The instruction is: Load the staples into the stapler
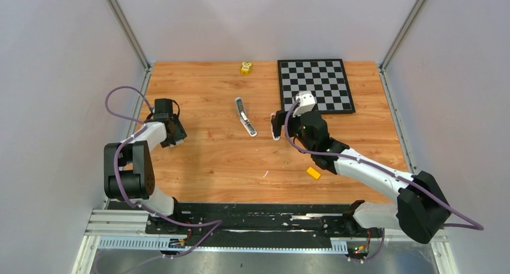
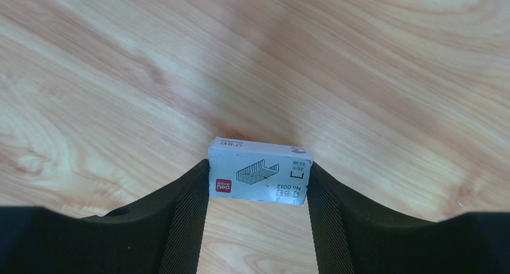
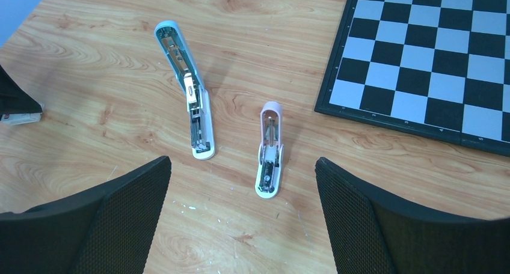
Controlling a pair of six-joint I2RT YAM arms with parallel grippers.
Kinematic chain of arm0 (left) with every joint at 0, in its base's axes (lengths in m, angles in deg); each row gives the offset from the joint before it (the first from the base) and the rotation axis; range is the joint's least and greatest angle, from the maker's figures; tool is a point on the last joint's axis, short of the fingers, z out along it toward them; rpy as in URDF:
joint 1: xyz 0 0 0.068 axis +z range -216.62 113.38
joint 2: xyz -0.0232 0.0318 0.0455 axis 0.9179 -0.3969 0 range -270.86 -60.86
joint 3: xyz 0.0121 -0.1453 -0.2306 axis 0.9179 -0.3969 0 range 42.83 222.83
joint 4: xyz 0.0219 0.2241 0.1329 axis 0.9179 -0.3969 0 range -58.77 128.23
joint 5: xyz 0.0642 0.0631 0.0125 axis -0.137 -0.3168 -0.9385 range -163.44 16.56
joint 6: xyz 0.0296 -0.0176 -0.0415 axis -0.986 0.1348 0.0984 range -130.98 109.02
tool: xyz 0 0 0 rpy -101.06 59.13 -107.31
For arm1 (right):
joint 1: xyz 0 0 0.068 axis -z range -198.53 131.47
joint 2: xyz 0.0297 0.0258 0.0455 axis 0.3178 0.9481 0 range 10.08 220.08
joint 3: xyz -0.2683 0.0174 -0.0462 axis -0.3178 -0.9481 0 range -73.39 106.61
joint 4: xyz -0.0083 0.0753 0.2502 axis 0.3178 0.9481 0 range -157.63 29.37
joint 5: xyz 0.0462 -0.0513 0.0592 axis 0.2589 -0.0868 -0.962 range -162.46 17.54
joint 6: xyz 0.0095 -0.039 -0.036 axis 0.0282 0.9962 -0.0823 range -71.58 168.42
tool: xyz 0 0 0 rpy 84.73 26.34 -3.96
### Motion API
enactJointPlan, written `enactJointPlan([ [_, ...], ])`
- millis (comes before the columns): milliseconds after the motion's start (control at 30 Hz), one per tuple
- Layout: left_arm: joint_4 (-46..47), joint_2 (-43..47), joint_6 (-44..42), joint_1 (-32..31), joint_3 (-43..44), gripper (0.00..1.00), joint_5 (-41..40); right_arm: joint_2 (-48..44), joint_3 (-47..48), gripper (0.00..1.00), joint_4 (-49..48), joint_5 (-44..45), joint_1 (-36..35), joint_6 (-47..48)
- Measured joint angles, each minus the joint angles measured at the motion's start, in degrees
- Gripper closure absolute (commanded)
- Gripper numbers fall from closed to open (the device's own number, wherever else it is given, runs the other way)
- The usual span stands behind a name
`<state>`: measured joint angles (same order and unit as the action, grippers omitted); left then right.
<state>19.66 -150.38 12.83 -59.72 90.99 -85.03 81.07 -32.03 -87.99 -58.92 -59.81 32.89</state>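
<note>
The desk (image 1: 210, 166) carried a chessboard (image 1: 316, 85) at its far right. The right hand (image 3: 240, 169) hung spread and empty above a blue stapler (image 3: 187, 91) and a smaller pink stapler (image 3: 269, 151), both lying open. Near the left edge, the left hand (image 2: 257, 170) pinched a staple box (image 2: 260, 158) by its short ends, low over the wood. The step looked like fetching staples; no loose staples showed, so next the box needed carrying over and opening. Only the right wrist view showed the pink stapler plainly; from above the hand mostly covered it. Only the left wrist view showed the box's label.
</note>
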Motion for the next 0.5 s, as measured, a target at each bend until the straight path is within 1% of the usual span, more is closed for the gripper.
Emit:
enactJointPlan([
  [100,-0.2,1.9,0.5,-3.0,-0.9,0.45,1.1,-1.8,-0.7,0.07,0.8,0.0,0.0,0.1],
  [200,-0.5,3.9,1.7,-8.5,-1.7,0.45,2.2,-3.9,-1.9,0.07,1.7,0.0,0.0,0.1],
  [367,-0.3,8.2,6.0,-20.6,-4.9,0.45,3.8,-7.6,-4.8,0.07,3.3,0.0,0.0,-0.1],
  [500,-0.3,11.3,11.9,-30.3,-7.6,0.46,4.5,-10.8,-7.6,0.07,5.4,0.0,0.0,-0.6],
])
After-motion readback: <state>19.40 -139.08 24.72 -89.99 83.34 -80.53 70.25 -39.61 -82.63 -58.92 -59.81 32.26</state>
